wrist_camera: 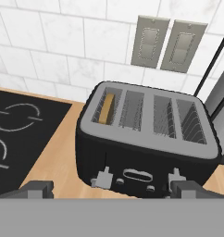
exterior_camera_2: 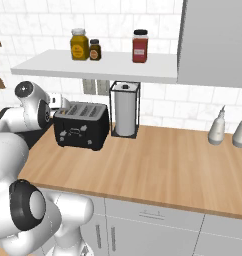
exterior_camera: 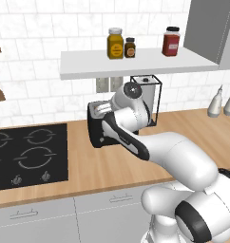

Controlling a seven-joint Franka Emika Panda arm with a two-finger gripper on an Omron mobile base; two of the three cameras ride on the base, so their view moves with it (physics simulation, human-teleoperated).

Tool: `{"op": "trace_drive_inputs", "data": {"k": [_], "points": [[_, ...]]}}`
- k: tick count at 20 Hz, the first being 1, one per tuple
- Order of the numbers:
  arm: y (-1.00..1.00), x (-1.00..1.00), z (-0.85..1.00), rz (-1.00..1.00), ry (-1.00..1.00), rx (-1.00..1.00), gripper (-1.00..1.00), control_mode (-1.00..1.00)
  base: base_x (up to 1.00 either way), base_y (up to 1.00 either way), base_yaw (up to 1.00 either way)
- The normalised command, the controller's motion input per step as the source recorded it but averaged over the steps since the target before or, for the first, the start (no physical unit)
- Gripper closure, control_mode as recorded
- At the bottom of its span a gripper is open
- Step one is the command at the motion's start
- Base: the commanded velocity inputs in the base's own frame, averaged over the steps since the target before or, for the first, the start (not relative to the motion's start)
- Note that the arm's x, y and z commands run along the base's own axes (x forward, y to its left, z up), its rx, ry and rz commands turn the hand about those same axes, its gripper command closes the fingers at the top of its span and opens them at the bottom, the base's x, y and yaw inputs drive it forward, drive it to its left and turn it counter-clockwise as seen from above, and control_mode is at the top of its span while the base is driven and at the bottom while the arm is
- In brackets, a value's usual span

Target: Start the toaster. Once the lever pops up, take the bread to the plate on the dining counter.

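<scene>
The toaster is black with a grey top and stands on the wood counter by the tiled wall. A tan slice of bread sits upright in its leftmost slot. Two small levers stick out of its front face, both low. My gripper hovers above and in front of the toaster, open, its fingertips spread wider than the levers and touching nothing. From the right base view the toaster shows whole, with my hand just above its left end. My arm covers much of the toaster from the left base. The plate and the dining counter are out of view.
A black cooktop lies left of the toaster. A paper towel holder stands close on its right. A shelf with jars hangs overhead. Two bottles stand far right. Wall outlets sit behind the toaster.
</scene>
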Motion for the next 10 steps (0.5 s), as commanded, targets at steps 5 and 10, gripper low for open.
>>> {"op": "trace_drive_inputs", "data": {"k": [5,10], "points": [[0.0,0.0,0.0,0.0,0.0,0.0,-1.0,-1.0,0.0,0.0,0.0],[0.0,0.0,0.0,0.0,0.0,0.0,-1.0,-1.0,0.0,0.0,0.0]]}}
